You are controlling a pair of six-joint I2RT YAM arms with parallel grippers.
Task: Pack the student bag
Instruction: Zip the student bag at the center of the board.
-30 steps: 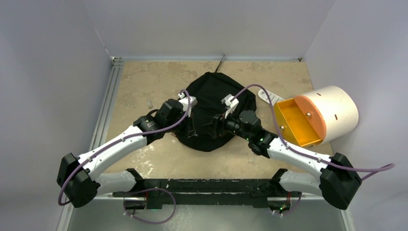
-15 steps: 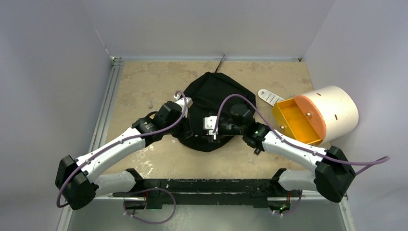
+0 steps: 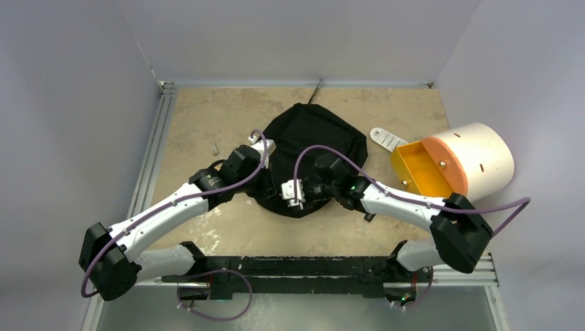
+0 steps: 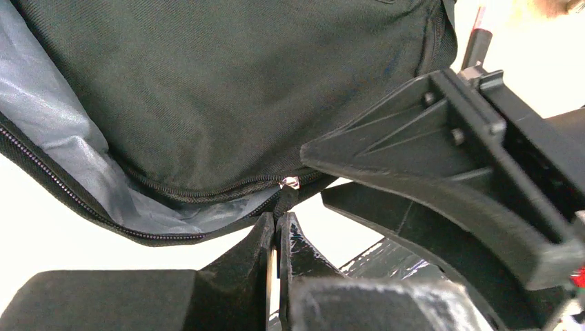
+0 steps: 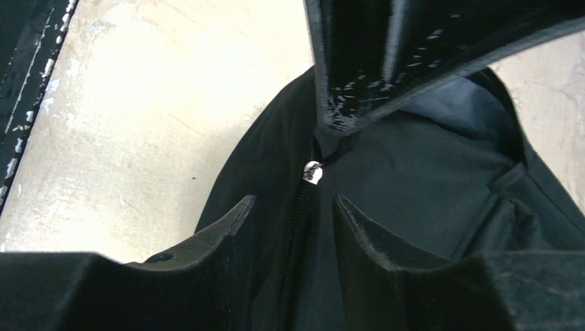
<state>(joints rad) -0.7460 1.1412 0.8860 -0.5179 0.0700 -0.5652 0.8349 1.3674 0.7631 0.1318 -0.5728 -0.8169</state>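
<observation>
Black fabric at the near edge of the bag (image 3: 314, 131) is pinched by the left gripper (image 4: 276, 238), jaws clamped tight right by the end of the zip. The right gripper (image 5: 293, 214) is held about half open with nothing in it. The zip track runs between its fingers, and the little silver zip pull (image 5: 312, 172) sits just ahead of them. Looks like the zip is about to be worked, so the pull should be centred between the fingers before they're shut. The left pinch should be kept firm too, so the cloth is pulled taut, not bunched.

The bag is laid flat mid-table (image 3: 207, 117), soft and rounded, with shiny grey lining (image 4: 62, 131) exposed where the zip is parted. What's inside can't be made out. Further off to the right, a cream-and-orange tub (image 3: 483, 155) is lying on its side, well apart from the bag.
</observation>
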